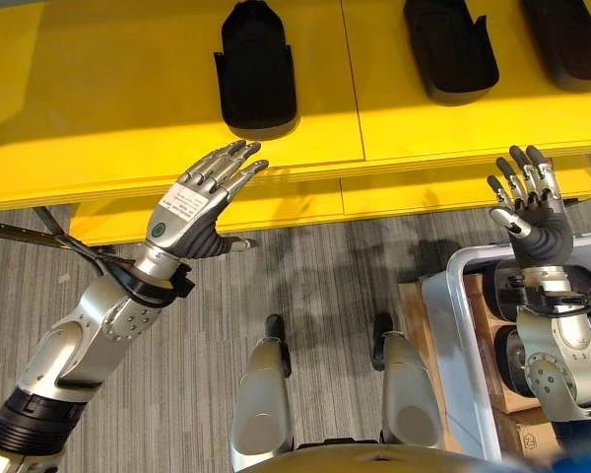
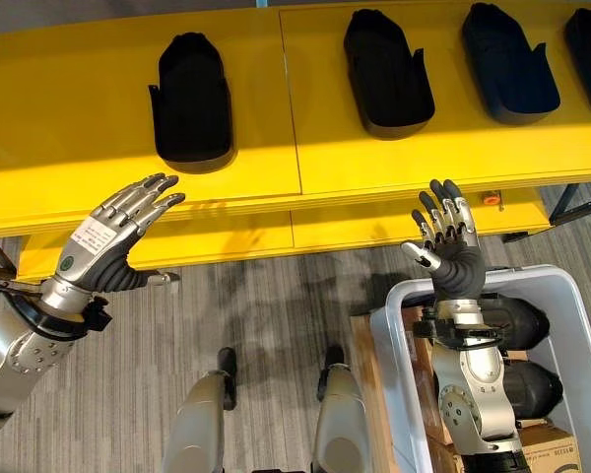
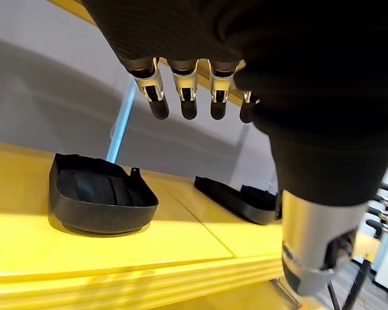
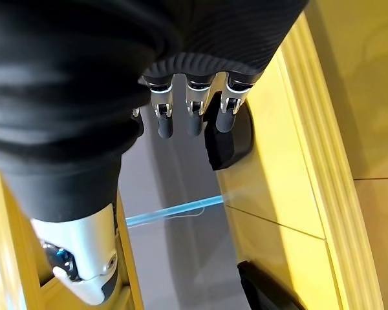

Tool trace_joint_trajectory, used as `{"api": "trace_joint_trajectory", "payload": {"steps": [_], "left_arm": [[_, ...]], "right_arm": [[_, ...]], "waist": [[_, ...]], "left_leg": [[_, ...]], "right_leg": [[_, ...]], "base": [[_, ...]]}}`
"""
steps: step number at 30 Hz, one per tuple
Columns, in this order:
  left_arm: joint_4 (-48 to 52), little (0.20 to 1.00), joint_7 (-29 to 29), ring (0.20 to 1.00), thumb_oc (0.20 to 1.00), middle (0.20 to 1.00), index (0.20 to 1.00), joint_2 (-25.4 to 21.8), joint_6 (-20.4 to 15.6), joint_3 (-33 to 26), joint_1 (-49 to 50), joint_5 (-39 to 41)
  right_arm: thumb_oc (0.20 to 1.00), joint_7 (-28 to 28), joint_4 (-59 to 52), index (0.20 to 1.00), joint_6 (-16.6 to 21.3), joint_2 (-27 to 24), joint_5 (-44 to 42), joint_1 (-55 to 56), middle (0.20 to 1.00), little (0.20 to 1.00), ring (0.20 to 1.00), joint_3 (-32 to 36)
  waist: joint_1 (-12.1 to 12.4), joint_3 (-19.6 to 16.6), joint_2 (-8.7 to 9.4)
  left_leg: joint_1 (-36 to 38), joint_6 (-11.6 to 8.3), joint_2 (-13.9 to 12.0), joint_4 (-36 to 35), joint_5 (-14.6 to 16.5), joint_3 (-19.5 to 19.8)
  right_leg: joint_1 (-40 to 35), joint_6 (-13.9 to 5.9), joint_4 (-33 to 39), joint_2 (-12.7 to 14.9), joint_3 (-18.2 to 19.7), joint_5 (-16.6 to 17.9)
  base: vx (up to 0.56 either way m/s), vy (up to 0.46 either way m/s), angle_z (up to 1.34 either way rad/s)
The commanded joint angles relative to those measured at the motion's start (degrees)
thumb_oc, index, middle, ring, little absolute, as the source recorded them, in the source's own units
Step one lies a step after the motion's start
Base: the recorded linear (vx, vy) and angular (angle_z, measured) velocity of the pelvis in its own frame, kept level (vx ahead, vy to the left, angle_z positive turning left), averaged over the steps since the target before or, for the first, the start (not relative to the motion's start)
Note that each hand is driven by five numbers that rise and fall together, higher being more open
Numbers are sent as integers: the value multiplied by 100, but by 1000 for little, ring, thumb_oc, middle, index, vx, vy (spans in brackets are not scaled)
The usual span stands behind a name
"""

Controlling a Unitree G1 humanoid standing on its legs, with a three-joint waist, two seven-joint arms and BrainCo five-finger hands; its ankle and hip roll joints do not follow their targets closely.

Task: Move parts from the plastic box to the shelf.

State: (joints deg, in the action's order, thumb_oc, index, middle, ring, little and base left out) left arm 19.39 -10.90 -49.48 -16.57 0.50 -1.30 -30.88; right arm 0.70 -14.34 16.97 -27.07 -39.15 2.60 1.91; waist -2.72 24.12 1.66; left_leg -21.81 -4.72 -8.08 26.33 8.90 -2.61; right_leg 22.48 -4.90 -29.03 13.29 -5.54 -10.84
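**Both hands raised empty before the yellow shelf; parts on shelf and in box**

The yellow shelf [image 2: 276, 187] runs across the far side of the scene, w/ a lower yellow ledge under its front edge. Four black parts lie on it in the right eye view: one toward the robot's left [image 2: 190, 99], one near the middle [image 2: 386, 71], one further right [image 2: 507, 61], and a fourth cut off at the right edge [image 2: 589, 47]. All sit apart from each other, long axis pointing away from the robot.

Left hand [image 2: 103, 246] is held up in front of the shelf edge, below the leftmost part; fingers [image 2: 143, 202] straight, close together, holding nothing. Its wrist view shows the fingers extended over that same part [image 3: 100, 200], not touching it.

Right hand [image 2: 451, 251] is raised above the white plastic box [image 2: 399, 335], fingers toward the shelf, straight and slightly spread, thumb out to the side, empty.

The box sits at the robot's right. Inside: more black parts [image 2: 527, 320], one behind the other, partly hidden by the right forearm. Cardboard boxes [image 2: 547, 443] sit beside/under the plastic box.
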Motion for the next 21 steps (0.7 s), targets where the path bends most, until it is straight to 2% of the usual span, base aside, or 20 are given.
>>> {"api": "trace_joint_trajectory", "payload": {"steps": [1,21], "left_arm": [[-116,1000,5,1000,1000,1000,1000,76,16,93,-166,137],[-938,1000,75,1000,1000,1000,1000,555,254,888,-1086,155]], "right_arm": [[1000,56,-250,1000,161,30,68,17,1000,1000,1000,175],[1000,149,-315,1000,125,167,133,51,1000,1000,1000,215]], "waist": [[-69,-280,109],[-203,-286,183]], "left_leg": [[79,-420,-581,-28,-358,434],[49,-429,-632,80,-303,377]], "right_leg": [[-357,-343,82,400,329,440],[-257,-325,-8,340,443,416]], "base": [[0,0,0],[2,1,-1]]}}
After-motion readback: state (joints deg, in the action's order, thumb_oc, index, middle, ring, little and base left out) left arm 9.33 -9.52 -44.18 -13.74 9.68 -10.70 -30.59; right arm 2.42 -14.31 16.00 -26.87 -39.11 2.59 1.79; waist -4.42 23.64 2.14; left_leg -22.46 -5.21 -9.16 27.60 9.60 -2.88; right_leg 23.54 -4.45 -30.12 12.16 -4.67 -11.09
